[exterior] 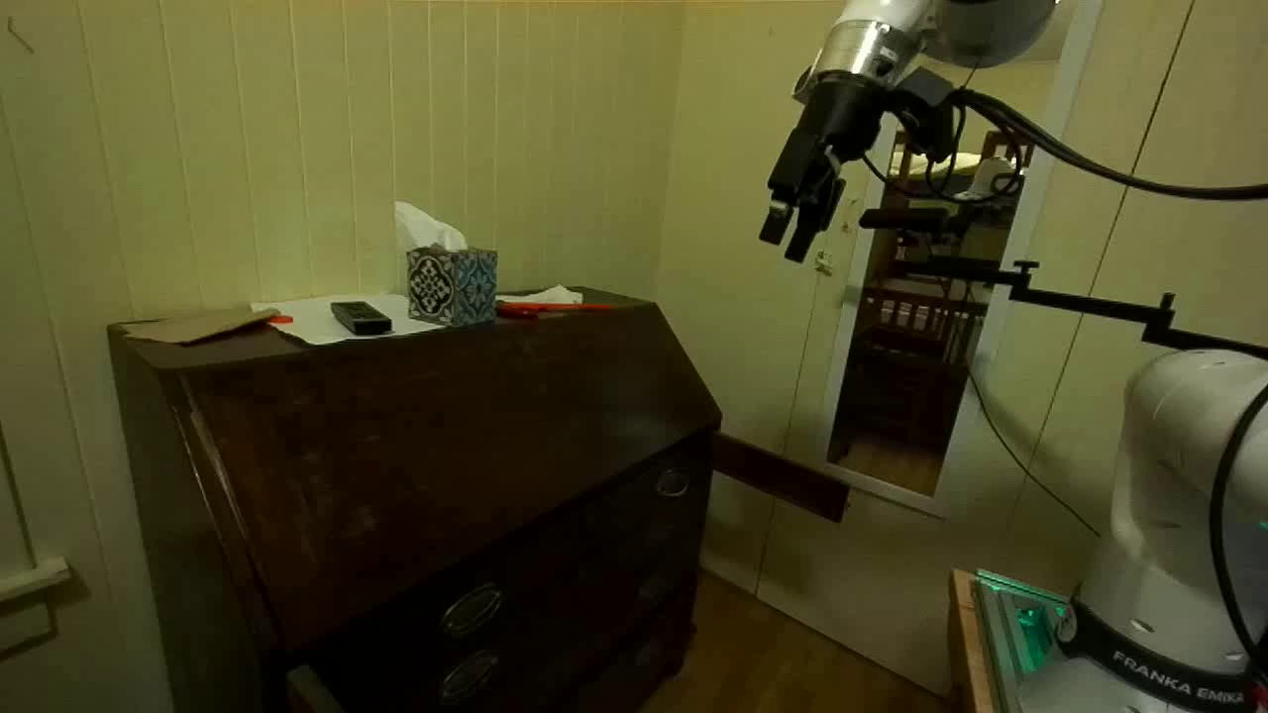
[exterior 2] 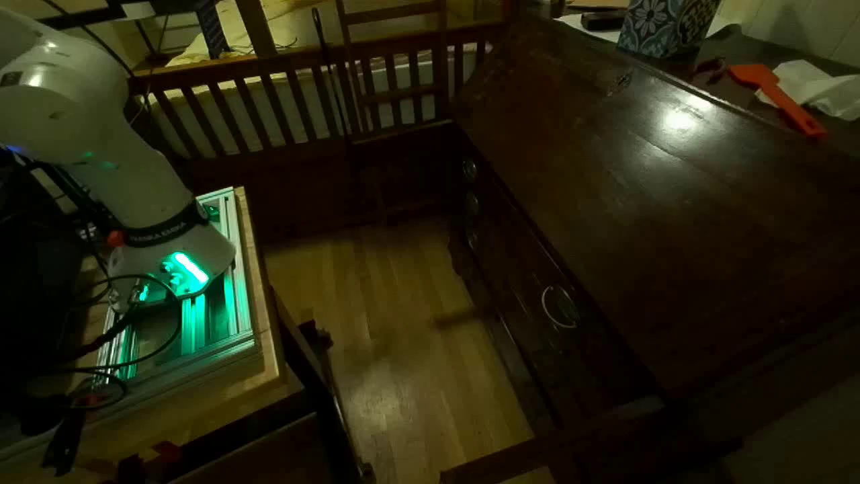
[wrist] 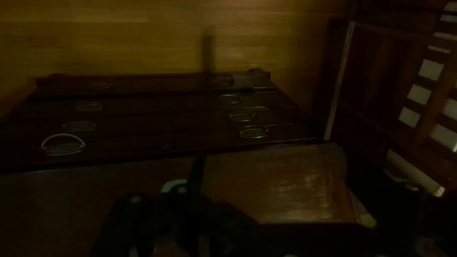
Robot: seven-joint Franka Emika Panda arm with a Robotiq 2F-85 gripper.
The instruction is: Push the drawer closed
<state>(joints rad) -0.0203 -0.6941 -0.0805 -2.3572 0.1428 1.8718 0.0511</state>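
My gripper (exterior: 787, 238) hangs in midair, jaws parted. In an exterior view, at my seven o'clock, is the top drawer (exterior: 570, 550) of the desk (exterior: 446, 436); I cannot tell whether it's fully closed. At six, a board (exterior: 781, 477) juts out.

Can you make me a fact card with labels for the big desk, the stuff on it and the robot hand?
Furniture: dark wooden desk, sloping front
Front: drawers with oval metal handles; too dark to tell if all are shut
On top: tissue box, black remote on white paper, brown paper, orange tool
Sticking out: wooden board at one end of the desk
Robot hand: open, up in the air, holding nothing
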